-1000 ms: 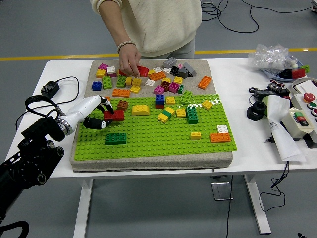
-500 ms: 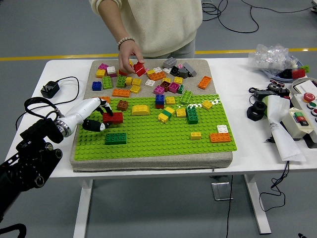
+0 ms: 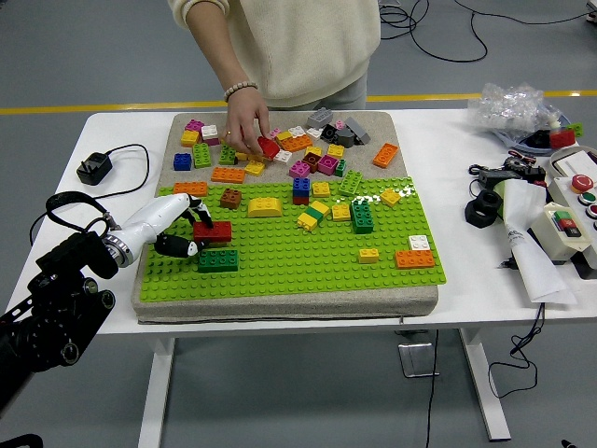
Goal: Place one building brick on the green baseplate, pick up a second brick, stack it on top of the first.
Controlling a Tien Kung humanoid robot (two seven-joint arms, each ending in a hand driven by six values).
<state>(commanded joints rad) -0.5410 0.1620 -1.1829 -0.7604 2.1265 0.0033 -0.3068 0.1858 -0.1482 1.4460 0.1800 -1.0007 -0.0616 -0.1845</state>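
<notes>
At the near left, the robot's left hand [image 3: 187, 233], a glossy white shell with black jointed fingers, reaches in over the studded green plastic baseplate [image 3: 298, 261]. Its fingers are curled around a rectangular red plastic brick [image 3: 214, 231], pinching it from the sides. That red brick sits just above and behind a rectangular dark green brick [image 3: 217, 261] that stands on the baseplate near its left front corner; whether the two touch cannot be told. The baseplate lies on a thick beige fabric-covered pad [image 3: 289, 306] on the smooth white table [image 3: 485, 271].

Further in on the plate stand a small yellow brick [image 3: 368, 255], an orange brick with a white one [image 3: 414, 254], a tall dark green stack [image 3: 361, 217], a rounded yellow brick [image 3: 265, 207] and a brown square brick [image 3: 230, 198].

Beyond the plate, on the bare pad, lies a loose heap of mixed bricks [image 3: 298, 149] in orange, yellow, pink, grey, blue and green. At the far side stands a person in a cream knit top; the person's hand [image 3: 246, 126], a bead bracelet at the wrist, reaches down into the heap with its fingertips at a small red brick [image 3: 270, 147].

To the right on the table lie crumpled clear plastic bags [image 3: 513, 105] and a control box with buttons [image 3: 571, 210].
</notes>
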